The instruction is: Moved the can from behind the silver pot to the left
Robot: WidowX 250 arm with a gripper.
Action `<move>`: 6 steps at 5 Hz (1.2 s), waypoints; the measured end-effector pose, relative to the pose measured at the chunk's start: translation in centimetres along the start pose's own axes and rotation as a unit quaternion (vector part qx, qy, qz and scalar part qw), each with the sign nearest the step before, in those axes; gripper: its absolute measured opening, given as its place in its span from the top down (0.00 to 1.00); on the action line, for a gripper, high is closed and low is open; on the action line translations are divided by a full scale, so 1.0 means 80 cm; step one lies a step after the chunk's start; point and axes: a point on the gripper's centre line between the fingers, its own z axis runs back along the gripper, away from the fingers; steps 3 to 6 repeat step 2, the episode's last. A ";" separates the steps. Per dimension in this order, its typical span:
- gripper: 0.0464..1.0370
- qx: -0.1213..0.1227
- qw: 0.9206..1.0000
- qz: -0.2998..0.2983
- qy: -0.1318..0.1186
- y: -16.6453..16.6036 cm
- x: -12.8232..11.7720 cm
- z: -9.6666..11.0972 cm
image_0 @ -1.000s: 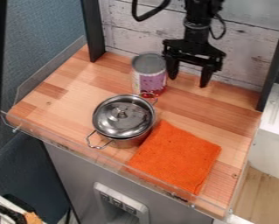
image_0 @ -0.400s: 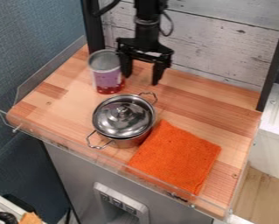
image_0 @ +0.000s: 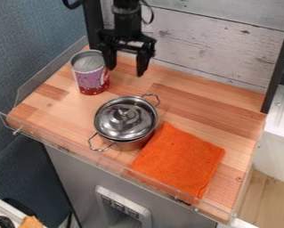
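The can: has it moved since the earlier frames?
Yes; the can has shifted left, away from behind the pot, towards the blue wall.

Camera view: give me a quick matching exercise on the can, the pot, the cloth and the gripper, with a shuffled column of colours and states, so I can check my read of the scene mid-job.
Things
1. can
2. pot
3. cloth
4. gripper

Colours and states
A. orange, spread flat
B. black, open, hanging over the work surface
C. purple and red around its side, standing upright
D. silver, with its lid on

Right pairs: 1-C, 2-D, 3-A, 4-B
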 end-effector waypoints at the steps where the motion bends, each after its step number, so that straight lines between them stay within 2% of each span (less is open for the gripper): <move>1: 0.04 -0.014 0.999 -0.024 -0.034 -0.013 -0.001 0.032; 2: 0.04 -0.013 0.998 -0.037 -0.056 -0.016 -0.006 0.056; 6: 0.04 -0.013 0.998 -0.037 -0.056 -0.016 -0.006 0.056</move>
